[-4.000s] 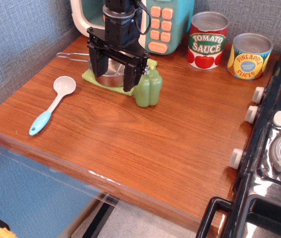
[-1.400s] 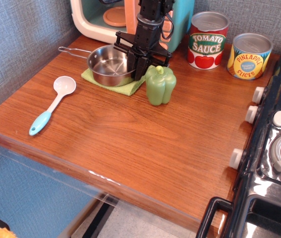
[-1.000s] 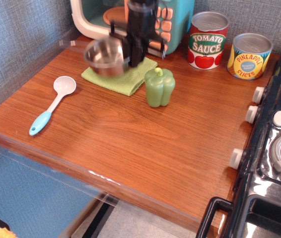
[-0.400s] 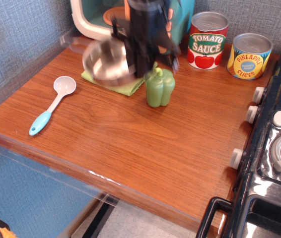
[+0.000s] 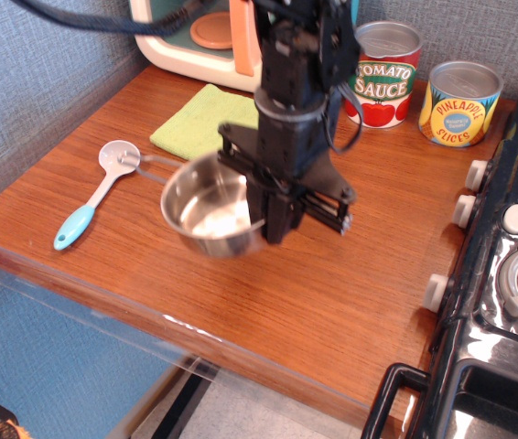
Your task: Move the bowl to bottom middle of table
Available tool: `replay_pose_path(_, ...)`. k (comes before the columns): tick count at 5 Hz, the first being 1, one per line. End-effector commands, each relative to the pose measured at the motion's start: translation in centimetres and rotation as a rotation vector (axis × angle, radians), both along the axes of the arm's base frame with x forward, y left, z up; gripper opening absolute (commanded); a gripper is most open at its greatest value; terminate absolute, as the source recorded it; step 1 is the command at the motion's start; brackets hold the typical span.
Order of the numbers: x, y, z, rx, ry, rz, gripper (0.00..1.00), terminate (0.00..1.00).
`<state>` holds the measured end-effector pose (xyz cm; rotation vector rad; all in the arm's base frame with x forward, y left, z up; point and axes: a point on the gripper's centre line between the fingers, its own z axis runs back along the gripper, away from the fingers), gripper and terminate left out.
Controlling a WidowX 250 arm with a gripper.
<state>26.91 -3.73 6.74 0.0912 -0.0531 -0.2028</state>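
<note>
The gripper (image 5: 273, 218) clamps the steel bowl (image 5: 210, 206) by its 3 o'clock rim; the wire handle (image 5: 145, 163) points to 10 o'clock over the table (image 5: 332, 293).

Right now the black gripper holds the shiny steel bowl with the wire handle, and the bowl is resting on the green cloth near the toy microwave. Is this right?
Not quite. The black gripper does hold the shiny steel bowl by its rim, but the bowl is not on the green cloth. The observation.image view shows it carried out over the bare reddish-brown table, and the cloth lies uncovered behind it.
</note>
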Motion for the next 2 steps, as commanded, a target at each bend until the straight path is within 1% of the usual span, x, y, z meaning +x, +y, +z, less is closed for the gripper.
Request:
replay_pose_path(1,0.2,-0.1,-2.4,0.015,0.047,0.023,0.0,0.0)
replay_pose_path(2,0.5,0.0,-3.9,0.016,0.095,0.022,0.0,0.0)
